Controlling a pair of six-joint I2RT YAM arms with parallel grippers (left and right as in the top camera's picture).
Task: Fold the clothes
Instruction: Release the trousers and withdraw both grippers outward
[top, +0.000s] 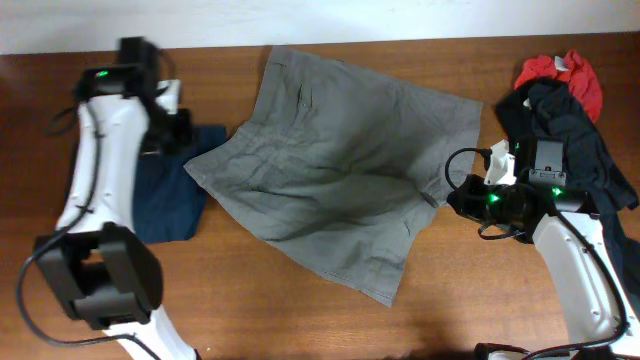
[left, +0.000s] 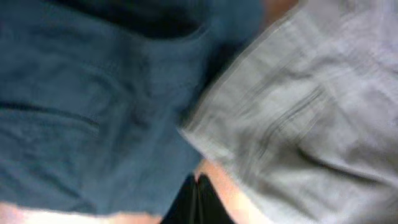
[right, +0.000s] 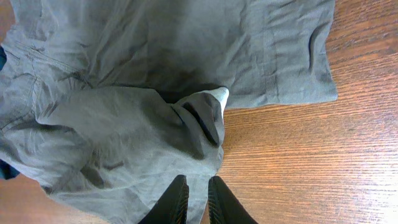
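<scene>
The grey shorts (top: 340, 160) lie spread and creased across the middle of the table. My right gripper (top: 455, 195) is at their right edge. In the right wrist view its fingers (right: 196, 186) are nearly closed, with the edge of the shorts (right: 124, 124) below them. A flap with a pale lining is folded up just ahead. My left gripper (top: 180, 125) is at the shorts' left edge. In the blurred left wrist view its fingers (left: 196, 186) are shut and empty, over the edge of a navy garment beside the shorts (left: 311, 112).
A dark navy garment (top: 165, 195) lies at the left, partly under the left arm; it also shows in the left wrist view (left: 93, 93). Black (top: 560, 120) and red (top: 570, 75) garments are piled at the back right, next to the right arm.
</scene>
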